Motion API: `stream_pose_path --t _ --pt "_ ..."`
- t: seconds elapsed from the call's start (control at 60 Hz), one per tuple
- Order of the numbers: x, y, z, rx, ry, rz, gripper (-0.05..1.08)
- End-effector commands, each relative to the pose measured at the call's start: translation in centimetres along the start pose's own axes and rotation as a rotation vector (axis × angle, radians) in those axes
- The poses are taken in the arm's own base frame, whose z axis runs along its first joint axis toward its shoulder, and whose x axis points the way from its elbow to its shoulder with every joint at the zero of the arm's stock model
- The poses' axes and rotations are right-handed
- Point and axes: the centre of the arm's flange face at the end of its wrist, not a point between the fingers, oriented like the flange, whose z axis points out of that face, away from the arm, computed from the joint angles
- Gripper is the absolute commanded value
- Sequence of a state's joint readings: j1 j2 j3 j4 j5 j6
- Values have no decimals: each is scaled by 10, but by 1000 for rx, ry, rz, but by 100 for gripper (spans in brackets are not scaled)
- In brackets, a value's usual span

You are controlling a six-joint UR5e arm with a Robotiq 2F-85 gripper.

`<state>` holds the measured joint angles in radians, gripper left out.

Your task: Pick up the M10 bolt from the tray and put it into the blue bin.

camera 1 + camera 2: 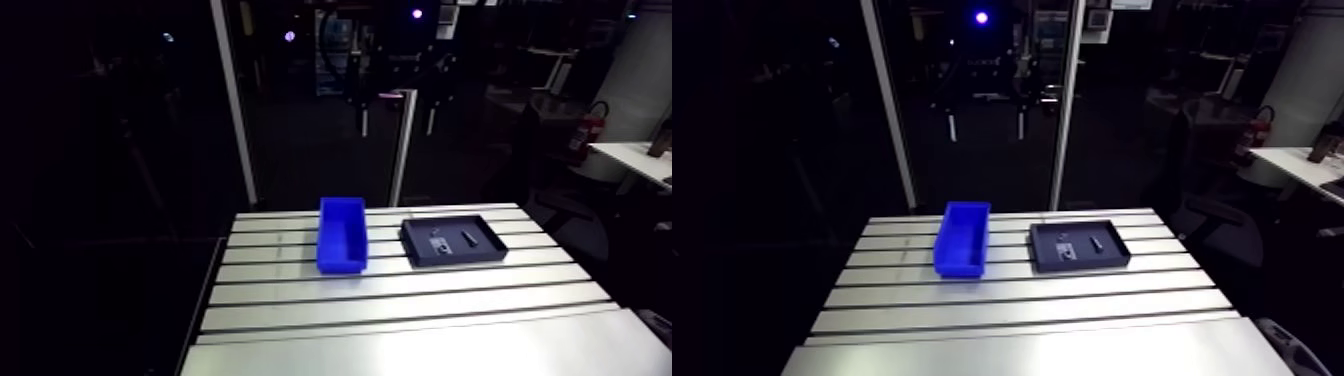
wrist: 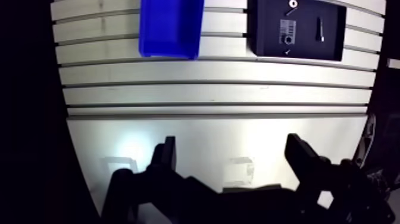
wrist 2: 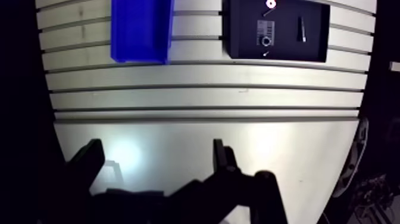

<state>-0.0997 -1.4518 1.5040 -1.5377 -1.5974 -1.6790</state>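
The tabletop (image 2: 208, 95) carries the bin (image 2: 169, 30) at 11 o'clock from the fingers (image 2: 166, 161) and the tray (image 2: 265, 36) at 1 o'clock, both well ahead. The fingers stand wide apart, holding nothing. The bolt (image 2: 319, 28) lies flat in the tray's 3 o'clock half, lengthwise along the 12–6 line, apart from the small parts (image 2: 288, 40). It is likely stiff steel, dense, smooth and apt to roll. Pinch it across the shank, near the middle.
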Motion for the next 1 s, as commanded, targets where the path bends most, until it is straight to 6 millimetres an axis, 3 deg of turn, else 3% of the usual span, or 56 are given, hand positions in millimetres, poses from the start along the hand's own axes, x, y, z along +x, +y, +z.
stream_pose_path --t 0.017,0.317,0.417,0.45,0.633,0.767,0.95,1.0 --pt "2 -1 -4 0 9 -12 1" --pt "14 8 -7 -11 63 -78 1" --pt "20 30 -4 -10 61 -87 1" --pt "24 48 -1 -7 58 -65 1" --pt "39 62 9 -6 47 -83 1" --pt "51 94 18 -1 35 -87 1" --pt "64 113 29 -11 55 -109 1" --pt "69 126 38 -11 52 -109 1"
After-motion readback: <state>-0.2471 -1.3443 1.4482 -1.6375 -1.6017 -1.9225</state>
